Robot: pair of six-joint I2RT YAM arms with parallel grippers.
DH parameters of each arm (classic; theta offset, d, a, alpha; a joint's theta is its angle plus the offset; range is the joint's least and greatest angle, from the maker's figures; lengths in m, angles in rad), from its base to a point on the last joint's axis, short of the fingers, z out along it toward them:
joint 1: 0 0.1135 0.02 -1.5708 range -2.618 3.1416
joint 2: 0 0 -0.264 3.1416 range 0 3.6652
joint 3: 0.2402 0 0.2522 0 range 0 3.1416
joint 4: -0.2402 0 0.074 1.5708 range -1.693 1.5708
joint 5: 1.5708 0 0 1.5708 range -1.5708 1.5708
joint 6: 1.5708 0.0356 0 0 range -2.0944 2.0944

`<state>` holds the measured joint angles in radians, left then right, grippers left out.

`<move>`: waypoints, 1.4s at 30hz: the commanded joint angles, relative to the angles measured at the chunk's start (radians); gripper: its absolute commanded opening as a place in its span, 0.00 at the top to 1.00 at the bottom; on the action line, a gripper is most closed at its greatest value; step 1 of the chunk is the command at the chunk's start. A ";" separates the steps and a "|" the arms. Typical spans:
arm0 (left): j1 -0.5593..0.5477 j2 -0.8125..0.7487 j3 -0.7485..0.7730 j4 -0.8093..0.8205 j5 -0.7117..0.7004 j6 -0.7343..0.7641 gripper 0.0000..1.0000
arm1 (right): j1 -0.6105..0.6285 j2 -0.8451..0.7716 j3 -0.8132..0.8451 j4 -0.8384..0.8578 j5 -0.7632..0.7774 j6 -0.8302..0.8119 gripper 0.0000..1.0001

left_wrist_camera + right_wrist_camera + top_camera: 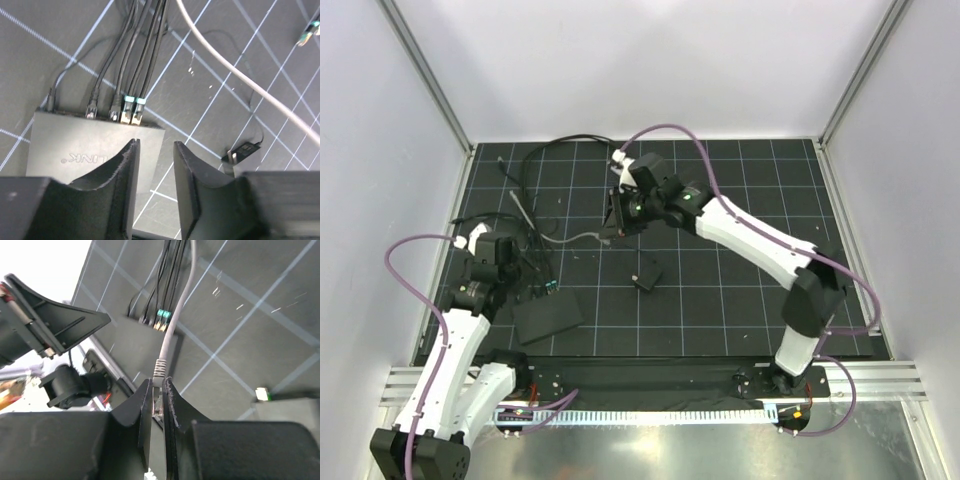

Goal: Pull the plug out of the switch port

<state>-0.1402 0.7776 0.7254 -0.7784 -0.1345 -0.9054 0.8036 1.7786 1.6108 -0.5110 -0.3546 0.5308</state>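
The flat black switch (548,318) lies at the near left of the mat, and in the left wrist view the switch (85,145) has several black cables plugged into the ports (107,116) along its far edge. My left gripper (156,150) hangs open over the switch's right corner with nothing between its fingers. My right gripper (158,385) is shut on the clear plug (158,401) of the grey cable (172,325). It holds the plug in the air, well away from the switch (135,342). In the top view the right gripper (616,218) is mid-mat and the grey cable (578,238) trails left.
A small black square block (646,274) sits mid-mat. Loose black cables (535,165) coil at the back left. A small black adapter (243,150) on a thin wire lies right of the switch. A green-tipped connector (262,394) rests on the mat under the right wrist.
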 commanded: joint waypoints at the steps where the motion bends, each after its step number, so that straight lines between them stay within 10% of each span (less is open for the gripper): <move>1: -0.002 -0.004 0.057 -0.013 -0.057 0.031 0.61 | 0.003 -0.160 0.096 -0.121 0.188 -0.100 0.99; 13: -0.002 -0.028 0.112 -0.041 -0.125 0.057 0.54 | 0.003 -0.254 0.299 -0.360 0.638 -0.225 0.99; 21: -0.002 -0.015 0.100 -0.042 -0.086 0.045 0.54 | -0.029 -0.213 0.216 -0.250 0.370 -0.250 0.99; 28: -0.002 0.017 0.011 -0.085 -0.076 -0.115 0.54 | 0.005 0.052 0.159 -0.162 0.066 -0.328 0.46; 42: -0.002 0.141 -0.133 -0.042 0.013 -0.194 0.58 | 0.134 0.462 0.371 -0.302 0.321 -0.295 0.44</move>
<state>-0.1417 0.9291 0.6029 -0.8284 -0.1192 -1.0702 0.9215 2.2745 1.9209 -0.8146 -0.0933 0.2024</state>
